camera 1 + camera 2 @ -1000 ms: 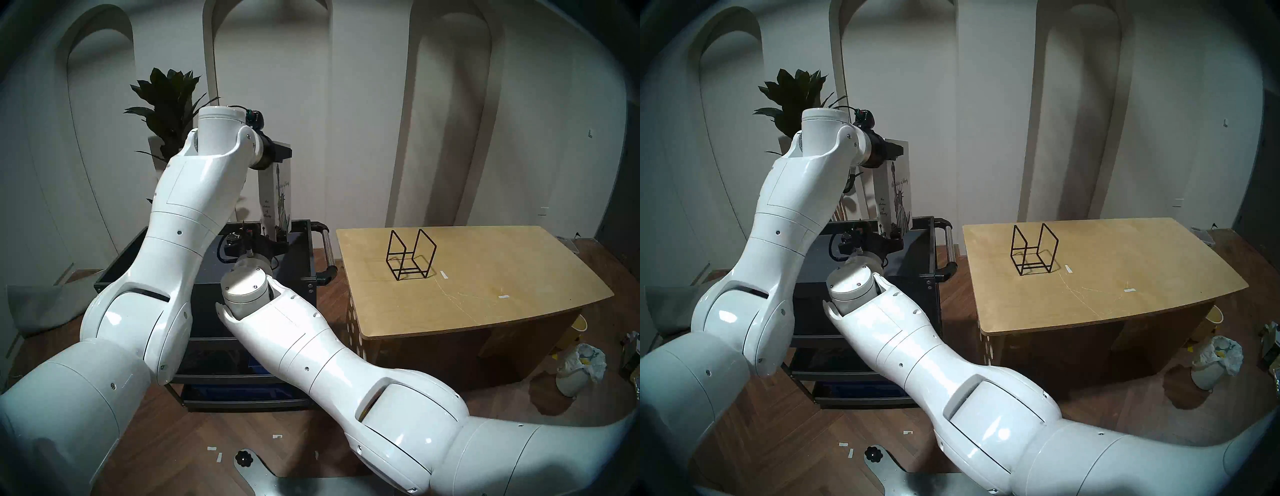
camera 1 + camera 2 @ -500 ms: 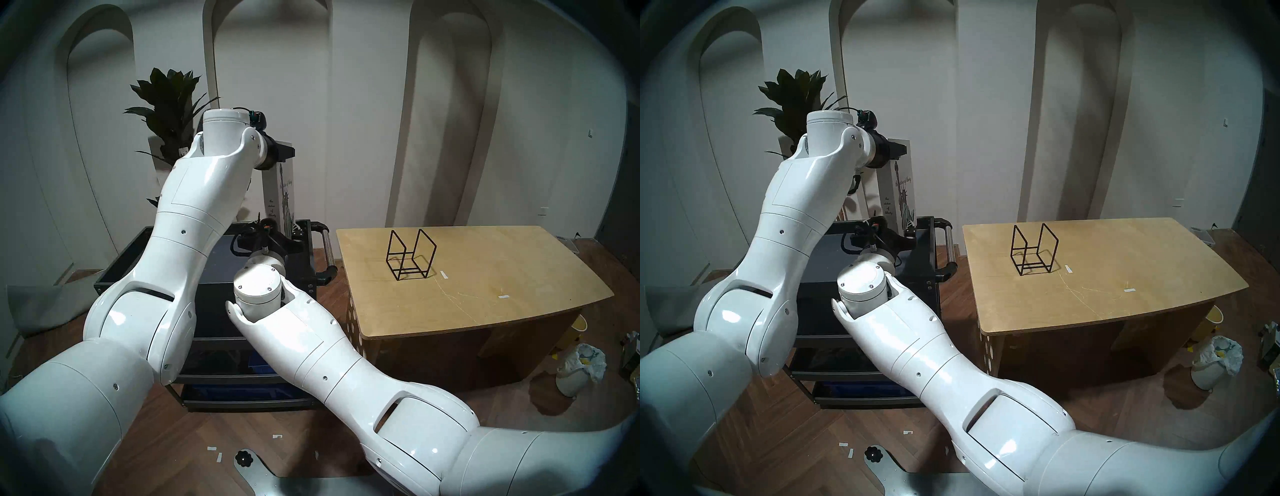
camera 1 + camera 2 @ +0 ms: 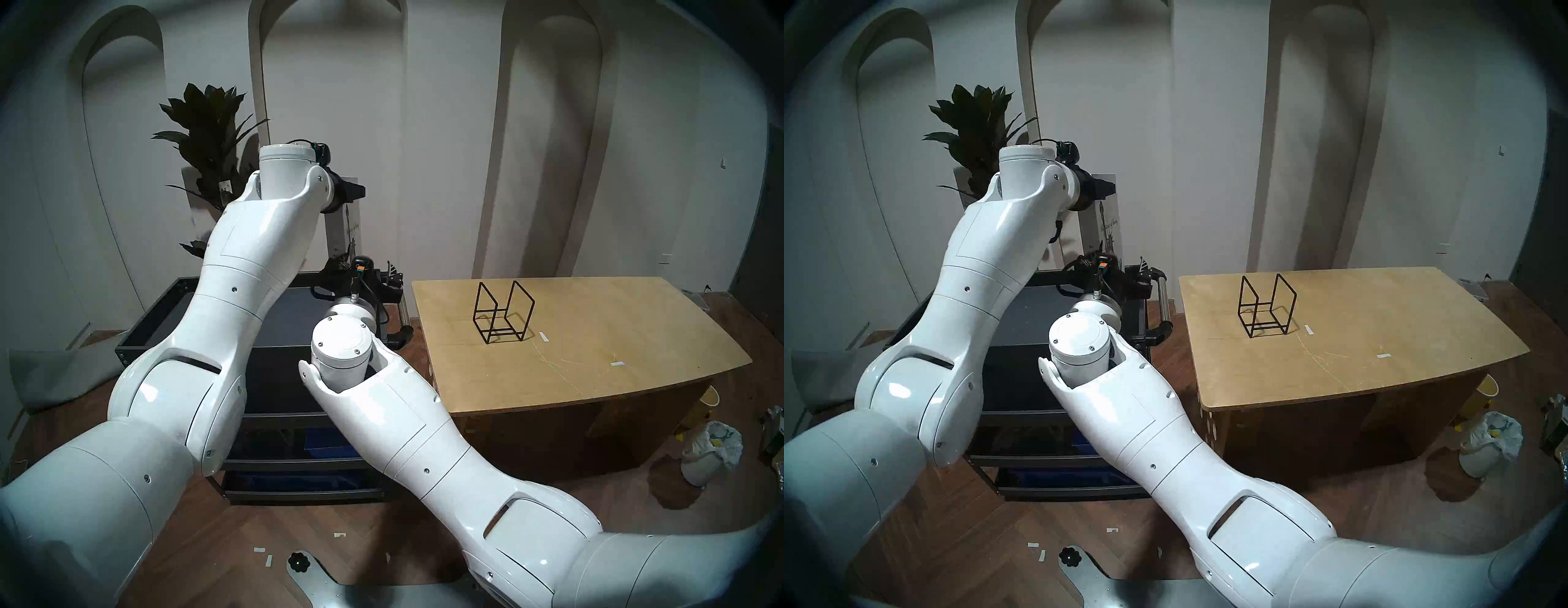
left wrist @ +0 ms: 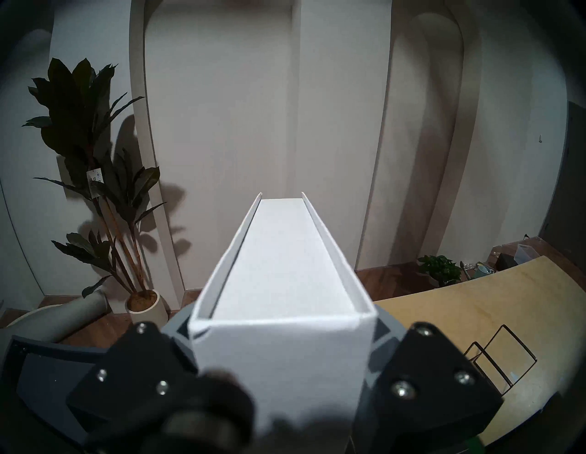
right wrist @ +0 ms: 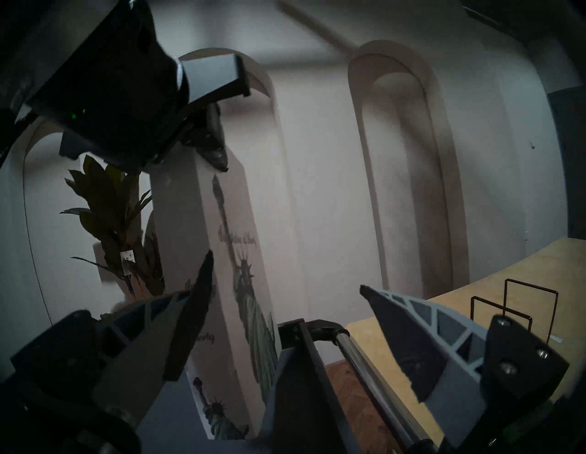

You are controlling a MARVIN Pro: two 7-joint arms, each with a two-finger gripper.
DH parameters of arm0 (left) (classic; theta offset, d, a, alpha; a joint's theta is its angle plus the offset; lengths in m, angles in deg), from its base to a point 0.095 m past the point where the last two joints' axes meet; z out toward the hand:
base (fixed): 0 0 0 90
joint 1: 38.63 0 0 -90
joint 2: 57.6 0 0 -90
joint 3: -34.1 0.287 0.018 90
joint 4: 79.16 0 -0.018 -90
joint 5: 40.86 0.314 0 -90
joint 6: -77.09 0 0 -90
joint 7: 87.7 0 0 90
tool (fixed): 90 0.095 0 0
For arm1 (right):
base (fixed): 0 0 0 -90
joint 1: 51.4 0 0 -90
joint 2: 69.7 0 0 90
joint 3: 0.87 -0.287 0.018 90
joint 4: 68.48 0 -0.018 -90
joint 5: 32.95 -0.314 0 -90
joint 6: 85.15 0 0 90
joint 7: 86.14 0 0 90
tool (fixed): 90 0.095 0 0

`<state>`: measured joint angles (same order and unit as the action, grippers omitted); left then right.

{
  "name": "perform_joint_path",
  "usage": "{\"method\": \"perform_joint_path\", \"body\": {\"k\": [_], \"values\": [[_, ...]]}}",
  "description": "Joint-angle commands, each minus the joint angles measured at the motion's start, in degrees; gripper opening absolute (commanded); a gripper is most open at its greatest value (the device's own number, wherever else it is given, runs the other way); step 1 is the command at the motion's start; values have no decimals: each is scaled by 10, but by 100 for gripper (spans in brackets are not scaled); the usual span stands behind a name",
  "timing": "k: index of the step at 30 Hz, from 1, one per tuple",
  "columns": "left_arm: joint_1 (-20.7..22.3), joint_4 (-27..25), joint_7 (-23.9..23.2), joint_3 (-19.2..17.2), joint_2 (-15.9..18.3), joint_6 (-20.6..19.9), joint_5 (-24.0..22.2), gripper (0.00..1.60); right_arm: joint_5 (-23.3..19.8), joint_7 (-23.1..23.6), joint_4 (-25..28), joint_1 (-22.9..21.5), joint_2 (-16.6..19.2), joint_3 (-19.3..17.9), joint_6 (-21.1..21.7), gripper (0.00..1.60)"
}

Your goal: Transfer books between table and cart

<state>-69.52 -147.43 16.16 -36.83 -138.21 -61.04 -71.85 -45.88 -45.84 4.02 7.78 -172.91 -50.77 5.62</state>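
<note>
Left gripper (image 3: pixel 354 191): I am keeping it clamped on the white book's (image 3: pixel 350 231) top, upright above the cart (image 3: pixel 271 316). Right gripper (image 5: pixel 285 295): I am holding it spread, empty. Cart: I am planning an unhurried lowering of the book onto it.

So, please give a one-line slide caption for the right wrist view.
Open right gripper beside the upright white book, gripped at its top by the left gripper.

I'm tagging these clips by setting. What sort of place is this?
Probably a home-style room set up as a robot test space: arched wall niches and a potted plant, with a plywood table carrying a black wire rack beside a black utility cart.
</note>
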Motion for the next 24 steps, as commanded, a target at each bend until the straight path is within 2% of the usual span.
{"method": "perform_joint_path", "body": {"k": [1,7,13,14,15,16,24], "values": [[11,-4,13,-3,-12,33,8,0,8,-13,68,15,19,-4,0,160],[5,3,24,-5,-15,47,12,0,18,-30,111,22,73,-40,4,160],[2,7,34,-9,-17,59,15,0,27,-43,147,15,125,-108,8,160],[0,8,36,-10,-18,60,16,0,27,-43,151,12,124,-121,8,160],[-1,9,38,-10,-18,62,16,0,27,-44,157,10,142,-132,9,160],[-2,10,39,-10,-19,63,17,0,29,-45,159,7,139,-144,10,160],[-15,18,54,-13,-25,81,22,0,29,-44,185,-5,201,-228,25,160]]}}
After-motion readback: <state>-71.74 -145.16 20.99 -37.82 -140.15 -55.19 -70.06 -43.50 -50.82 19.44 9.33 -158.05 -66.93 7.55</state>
